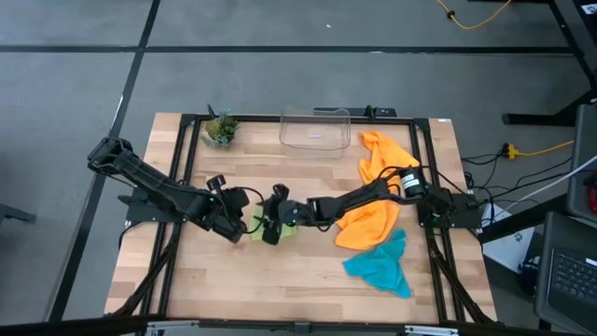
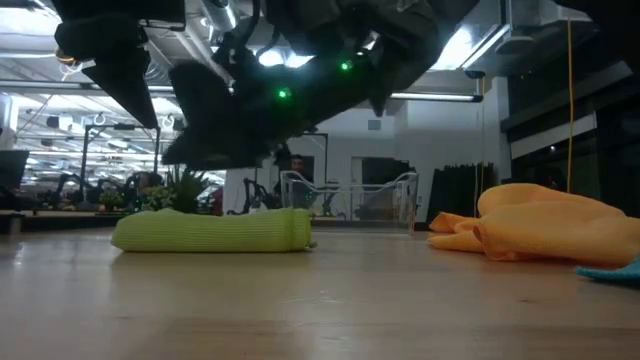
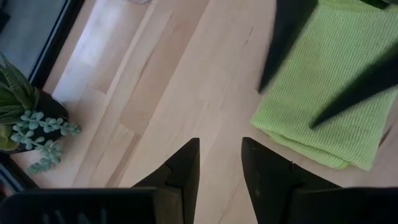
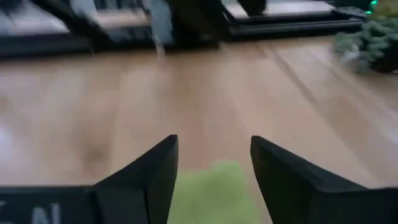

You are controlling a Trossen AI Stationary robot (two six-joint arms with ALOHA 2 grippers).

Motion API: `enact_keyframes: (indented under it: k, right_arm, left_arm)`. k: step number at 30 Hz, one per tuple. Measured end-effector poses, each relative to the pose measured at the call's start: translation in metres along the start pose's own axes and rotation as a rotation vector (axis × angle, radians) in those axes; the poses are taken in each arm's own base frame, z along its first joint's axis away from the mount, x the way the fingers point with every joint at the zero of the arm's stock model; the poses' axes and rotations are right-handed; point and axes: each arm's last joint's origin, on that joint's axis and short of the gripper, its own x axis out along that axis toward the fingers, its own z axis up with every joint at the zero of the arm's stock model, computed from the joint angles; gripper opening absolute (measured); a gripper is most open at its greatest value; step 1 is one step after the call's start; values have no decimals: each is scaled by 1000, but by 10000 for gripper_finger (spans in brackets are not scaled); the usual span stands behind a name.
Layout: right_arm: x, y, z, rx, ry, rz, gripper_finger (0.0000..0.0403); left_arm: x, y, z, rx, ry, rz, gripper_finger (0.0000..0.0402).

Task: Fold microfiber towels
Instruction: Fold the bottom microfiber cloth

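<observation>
The lime green towel lies folded into a thick flat pad on the wood at the table's middle. My right gripper reaches in from the right and hovers open just above it; green cloth shows below the gap between its fingers. My left gripper stands open over bare wood, beside the towel's edge on the left. An orange heap and a teal towel lie crumpled at the right.
A clear plastic bin stands at the far edge, a small potted plant at the far left. The orange heap lies under the right arm. Bare wood runs along the near edge.
</observation>
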Motion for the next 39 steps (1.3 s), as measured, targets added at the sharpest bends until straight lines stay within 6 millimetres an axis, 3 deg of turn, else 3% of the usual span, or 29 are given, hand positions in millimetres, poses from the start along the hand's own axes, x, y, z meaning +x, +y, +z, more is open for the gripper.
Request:
enact_keyframes:
  k: [7, 13, 16, 20, 25, 27, 33, 39]
  right_arm:
    - [21, 10, -54, 45, 54, 12, 204]
    - [35, 11, -77, 87, -45, 27, 204]
    - [36, 10, -76, 80, -61, 25, 204]
    - [29, 9, -60, -12, -71, -8, 204]
    - [11, 9, -9, -79, -192, -14, 204]
    - [7, 9, 1, -93, -204, -15, 204]
    - [2, 8, -17, -19, -166, -4, 204]
    - [-18, 0, -63, 100, -177, 15, 204]
  left_arm:
    - [0, 0, 0, -2, -2, -1, 110]
    - [0, 0, 0, -2, -2, -1, 110]
    - [0, 0, 0, -2, -2, -1, 110]
    - [0, 0, 0, -2, -2, -1, 110]
    - [0, 0, 0, -2, -2, -1, 110]
    - [0, 0, 0, -2, -2, -1, 110]
    - [0, 0, 0, -3, -3, 0, 110]
    - [0, 0, 0, -3, -3, 0, 110]
